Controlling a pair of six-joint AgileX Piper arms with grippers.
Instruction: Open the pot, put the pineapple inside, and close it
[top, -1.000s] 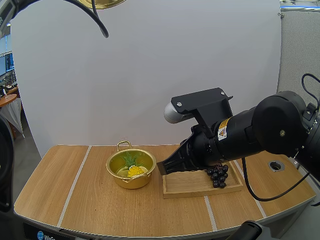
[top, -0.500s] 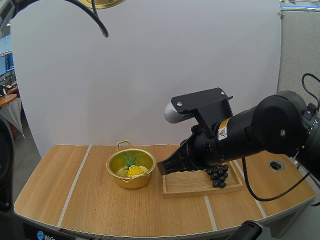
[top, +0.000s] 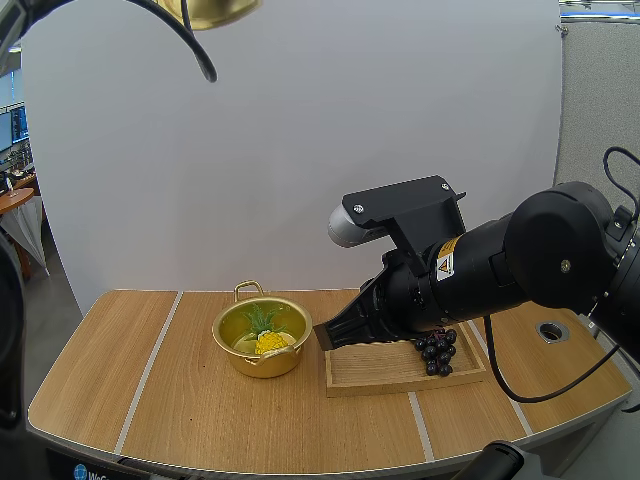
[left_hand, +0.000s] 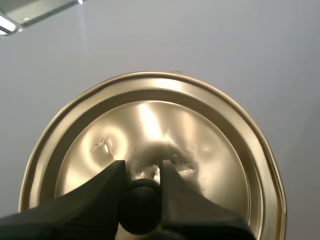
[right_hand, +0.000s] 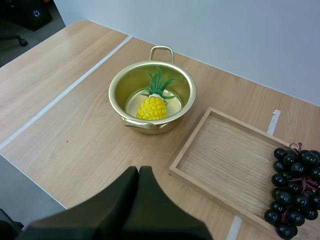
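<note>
Left gripper (left_hand: 142, 175) clamped on the knob (left_hand: 141, 210) of the lid (left_hand: 215, 150), held high over the table (top: 90, 370). The pot (top: 255, 362) sits open well below it, with 1 pineapple (top: 270, 342) already inside. Right gripper (right_hand: 139, 177), fingers together, hangs near the pot at the wooden tray's (top: 380, 368) edge. Closing looks like the left arm's job: lower the lid onto the rim.
</note>
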